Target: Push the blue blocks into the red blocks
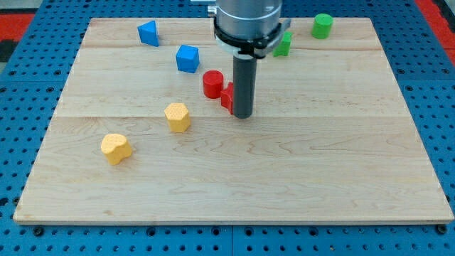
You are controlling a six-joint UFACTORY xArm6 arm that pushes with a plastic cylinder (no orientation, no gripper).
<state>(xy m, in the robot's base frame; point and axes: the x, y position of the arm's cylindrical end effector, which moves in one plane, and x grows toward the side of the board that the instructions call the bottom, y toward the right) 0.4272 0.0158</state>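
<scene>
Camera view, contents of the wooden desk (284, 185):

- My tool: a straight dark rod with no jaws to open or close, holding nothing. My tip (242, 116) rests on the desk near the middle, just to the view's right of the red blocks.
- Red cylinder (212, 84): upright, left of my rod.
- Second red block (227, 96): partly hidden behind my rod, touching or nearly touching it; shape unclear. It sits against the red cylinder's lower right.
- Blue cube (188, 58): above and left of the red cylinder, near but apart from it.
- Blue triangular block (148, 33): near the desk's top edge, farther left, well apart from the reds.
- Yellow hexagonal block (177, 116): left of centre.
- Yellow block (115, 148), rounded: lower left.
- Green cylinder (322, 26): top right.
- Green block (283, 45): partly behind my arm, shape unclear.
</scene>
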